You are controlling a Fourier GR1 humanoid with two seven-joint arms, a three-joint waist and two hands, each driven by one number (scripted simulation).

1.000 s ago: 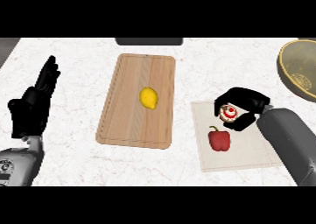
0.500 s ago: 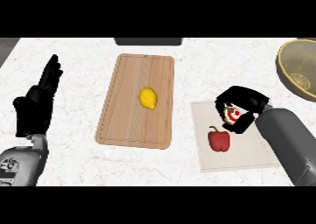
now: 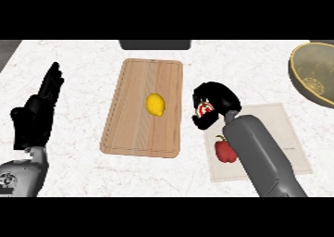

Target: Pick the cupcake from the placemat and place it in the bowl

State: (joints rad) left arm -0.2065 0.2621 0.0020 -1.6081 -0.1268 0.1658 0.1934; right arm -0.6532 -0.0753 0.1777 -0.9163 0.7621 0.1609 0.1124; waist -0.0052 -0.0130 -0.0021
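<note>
Head view: right hand curled round cupcake; left hand open.

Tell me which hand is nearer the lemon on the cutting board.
Right. The right hand sits just off the board's right edge, level with the lemon; the left hand rests open, farther away, beyond the board's left side.

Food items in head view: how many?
3. A lemon on the cutting board; a red bell pepper on the placemat; a cupcake, mostly hidden, in the right hand. Nothing visible in the bowl.
</note>
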